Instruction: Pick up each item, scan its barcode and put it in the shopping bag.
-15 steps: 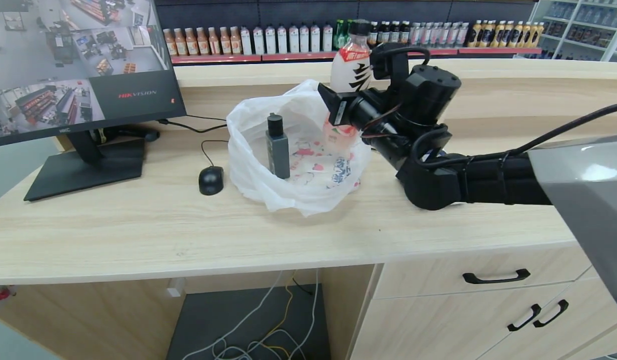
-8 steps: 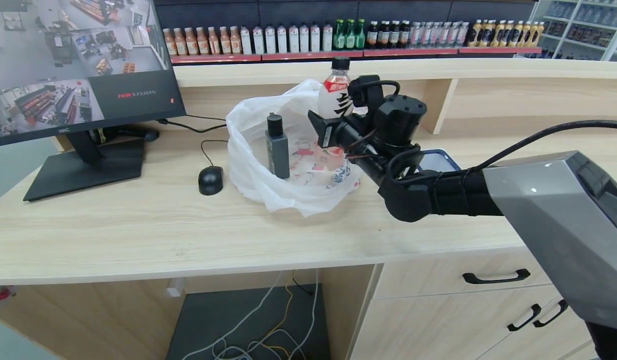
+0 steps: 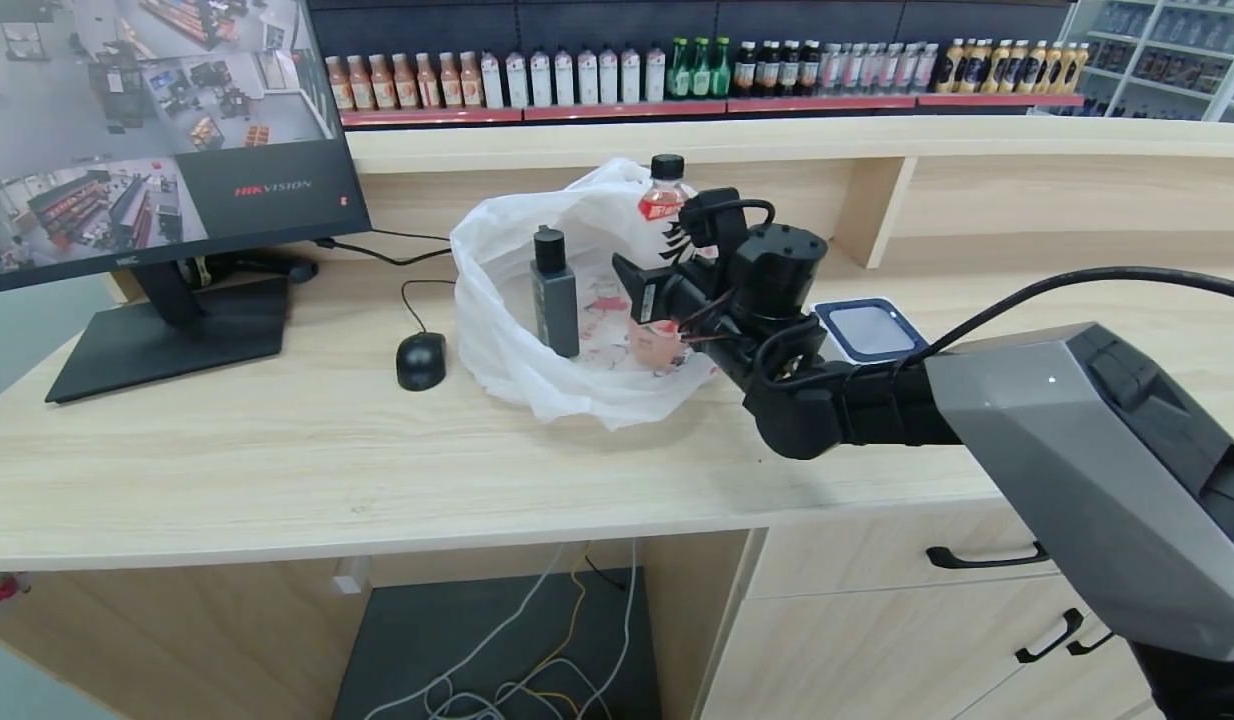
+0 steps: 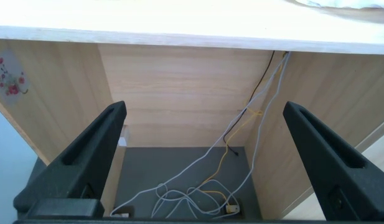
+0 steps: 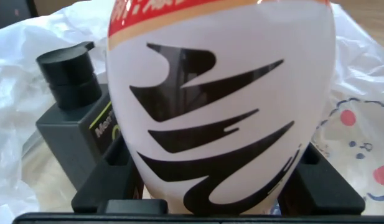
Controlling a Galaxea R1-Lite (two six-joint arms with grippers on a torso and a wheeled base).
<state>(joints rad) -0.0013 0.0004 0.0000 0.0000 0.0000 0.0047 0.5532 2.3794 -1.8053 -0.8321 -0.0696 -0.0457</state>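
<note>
A white drink bottle [image 3: 663,208] with a black cap, red band and black stripes stands upright in my right gripper [image 3: 677,292], which is shut on its middle. Its lower half is inside the white plastic shopping bag [image 3: 522,365] on the counter. Seen close in the right wrist view, the drink bottle [image 5: 216,106] sits between the dark fingers [image 5: 107,183]. A dark grey bottle [image 3: 555,290] stands upright in the bag beside it, the same grey bottle [image 5: 73,134] appearing by the wrist. My left gripper [image 4: 204,155] hangs open in front of the counter.
A blue-rimmed scanner pad [image 3: 867,330] lies on the counter right of the bag. A black mouse [image 3: 422,360] and a monitor [image 3: 147,130] stand to the left. Under the counter, loose cables [image 4: 210,186] lie on the floor. Drawers [image 3: 987,555] are at the lower right.
My right arm has brought the drink bottle down and slightly left, from above the bag's rim to inside the bag. The scanner pad has come into sight behind it.
</note>
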